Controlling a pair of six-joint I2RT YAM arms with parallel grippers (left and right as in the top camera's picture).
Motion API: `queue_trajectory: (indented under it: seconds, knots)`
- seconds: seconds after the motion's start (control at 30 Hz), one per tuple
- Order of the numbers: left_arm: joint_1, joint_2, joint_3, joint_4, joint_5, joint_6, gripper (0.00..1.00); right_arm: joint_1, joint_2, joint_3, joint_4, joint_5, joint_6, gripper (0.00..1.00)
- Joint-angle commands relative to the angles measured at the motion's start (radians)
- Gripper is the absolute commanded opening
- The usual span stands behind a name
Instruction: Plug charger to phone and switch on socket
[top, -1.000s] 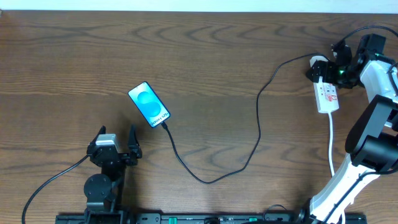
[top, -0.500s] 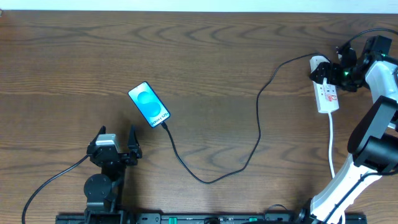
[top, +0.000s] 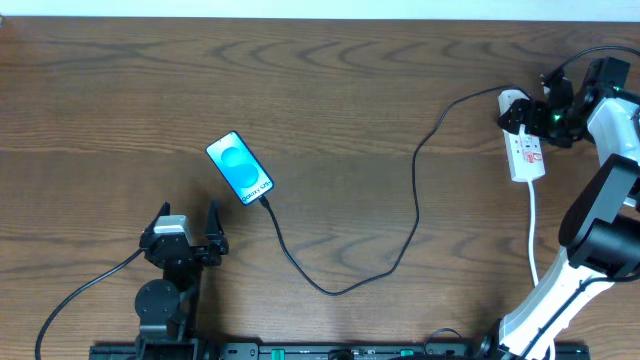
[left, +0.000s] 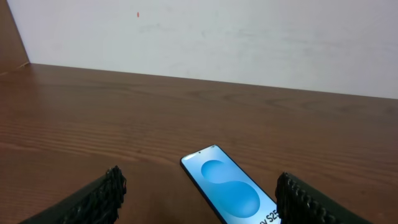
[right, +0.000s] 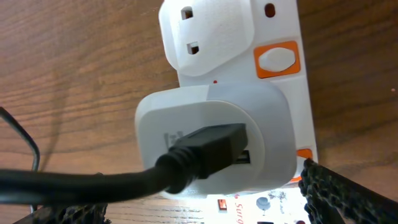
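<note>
Rightward my right gripper (top: 547, 108) has edged. At lower left, my left gripper (top: 188, 212) gapes wide and empty. Just above lies the slim black-framed, blue-screened phone (top: 240, 168). The thin black charger cable (top: 415, 210) meets its lower end and runs to the narrow white socket strip (top: 526, 152) at upper right, where my right jaws stand wide, holding nothing.

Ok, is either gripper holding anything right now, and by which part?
Nothing is held. The left gripper is open, short of the phone; the right gripper is open by the socket.
</note>
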Motion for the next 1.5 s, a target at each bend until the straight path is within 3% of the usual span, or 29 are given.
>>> queue_trajectory:
  seconds: [0.0,1.47]
  knots:
    - [0.004,-0.006,-0.016,-0.042,-0.01,0.006,0.79,0.015,0.009,0.011,0.004,-0.029,0.019,0.95]
    - [0.004,-0.006,-0.016,-0.042,-0.01,0.006,0.79,0.05,0.009,-0.067,0.05,-0.071,0.109,0.95]
